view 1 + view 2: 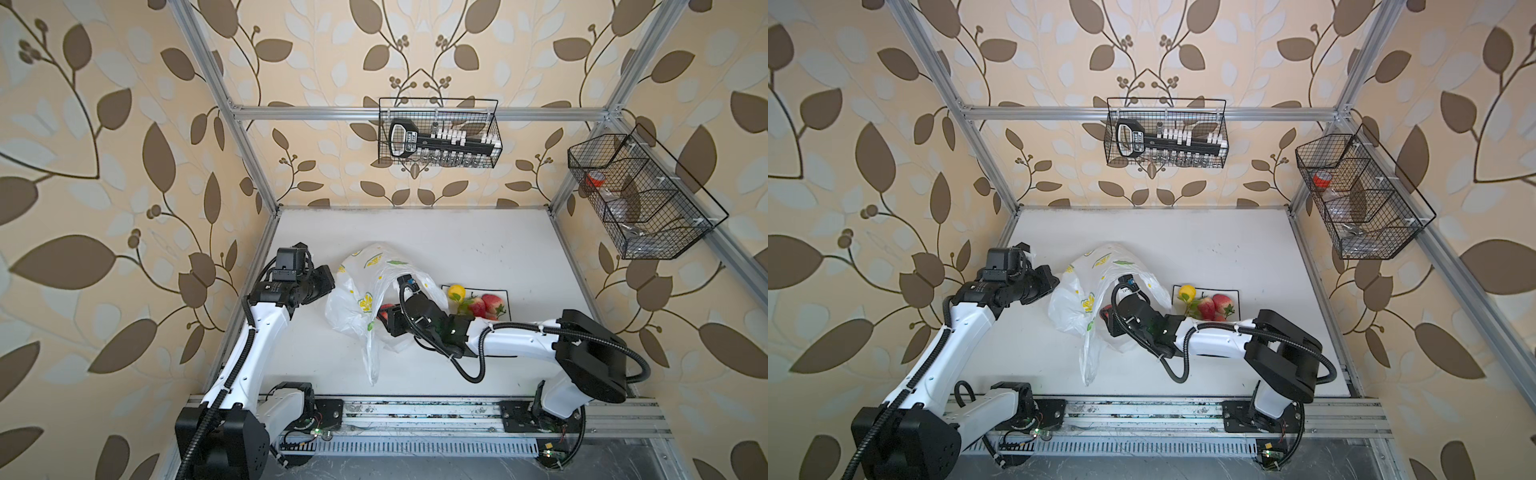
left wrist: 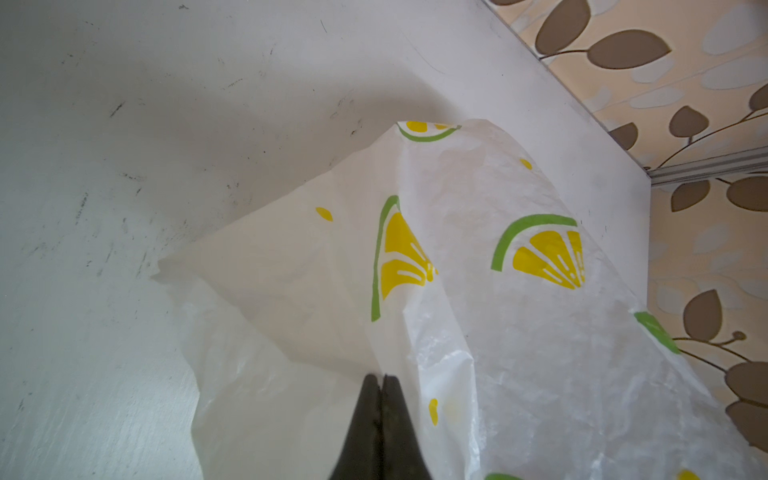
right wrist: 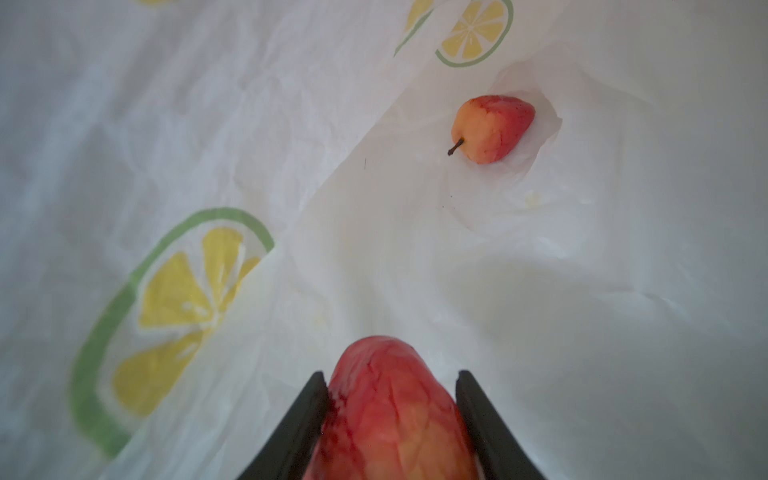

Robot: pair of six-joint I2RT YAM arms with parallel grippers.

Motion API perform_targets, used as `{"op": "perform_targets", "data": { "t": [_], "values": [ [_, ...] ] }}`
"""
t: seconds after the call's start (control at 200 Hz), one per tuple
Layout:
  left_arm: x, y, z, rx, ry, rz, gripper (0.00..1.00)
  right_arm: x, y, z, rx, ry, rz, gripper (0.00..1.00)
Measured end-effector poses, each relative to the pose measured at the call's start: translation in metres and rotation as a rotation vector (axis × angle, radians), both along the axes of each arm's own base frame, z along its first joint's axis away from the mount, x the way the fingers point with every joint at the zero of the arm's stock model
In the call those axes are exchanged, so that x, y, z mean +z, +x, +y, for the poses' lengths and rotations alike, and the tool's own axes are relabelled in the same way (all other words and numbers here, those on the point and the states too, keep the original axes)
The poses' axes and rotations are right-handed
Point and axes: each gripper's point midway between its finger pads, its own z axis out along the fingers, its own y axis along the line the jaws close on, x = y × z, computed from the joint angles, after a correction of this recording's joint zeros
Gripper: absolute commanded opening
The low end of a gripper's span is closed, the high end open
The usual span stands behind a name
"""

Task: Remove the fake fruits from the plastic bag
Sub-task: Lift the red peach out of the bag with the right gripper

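Right wrist view: our right gripper (image 3: 390, 380) is inside the bag (image 3: 174, 137), its fingers set partway apart and pressed against both sides of a red apple (image 3: 395, 415). A second apple (image 3: 492, 129), stem showing, lies further in on the bag's floor, well apart from the first. In the left wrist view, our left gripper (image 2: 383, 379) has its fingers pinched tight on a fold of the plastic. In both top views we see the bag near the middle of the table (image 1: 457, 241), its mouth facing right. Just right of it, a plate (image 1: 478, 290) carries a lemon (image 1: 456, 291) and red fruits (image 1: 484, 305).
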Motion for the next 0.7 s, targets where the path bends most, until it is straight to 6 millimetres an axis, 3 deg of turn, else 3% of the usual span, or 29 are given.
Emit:
{"op": "perform_targets", "data": {
  "t": [0.5,0.7],
  "values": [
    [0.0,0.0,0.001,0.005,0.0,0.0,0.0,-0.01,-0.058,-0.09,0.018,-0.092,0.085,0.37],
    [0.0,0.001,0.003,0.013,0.007,0.0,0.0,-0.002,-0.069,-0.13,-0.065,-0.071,0.104,0.36]
  ]
}}
